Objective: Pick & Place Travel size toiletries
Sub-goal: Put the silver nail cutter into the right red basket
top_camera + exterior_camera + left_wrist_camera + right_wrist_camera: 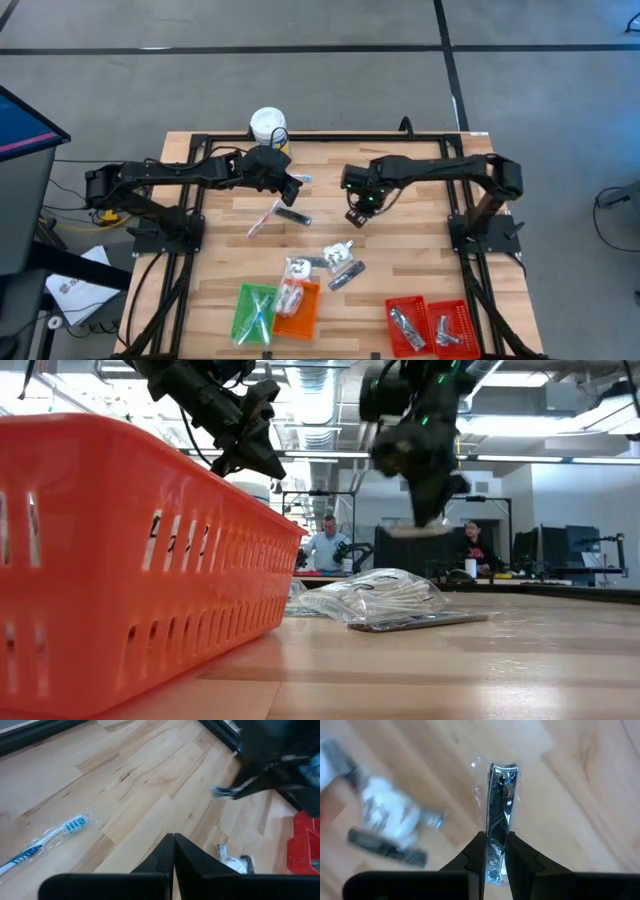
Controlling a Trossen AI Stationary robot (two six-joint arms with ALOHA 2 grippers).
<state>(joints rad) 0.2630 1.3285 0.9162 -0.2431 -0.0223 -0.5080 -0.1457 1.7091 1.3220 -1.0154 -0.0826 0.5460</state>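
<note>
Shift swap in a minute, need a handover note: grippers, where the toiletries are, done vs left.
Right gripper: shut on a clear-wrapped nail clipper, held above mid-table.
Left gripper: shut, empty, at the table's far side near the white-lidded tub.
Done: items already lie in the green tray, orange tray and red trays.
Left: place the clipper; loose toothbrush, dark tube and the packet cluster remain on the table.

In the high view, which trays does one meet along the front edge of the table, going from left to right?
Green tray → orange tray → two red trays side by side.
</note>
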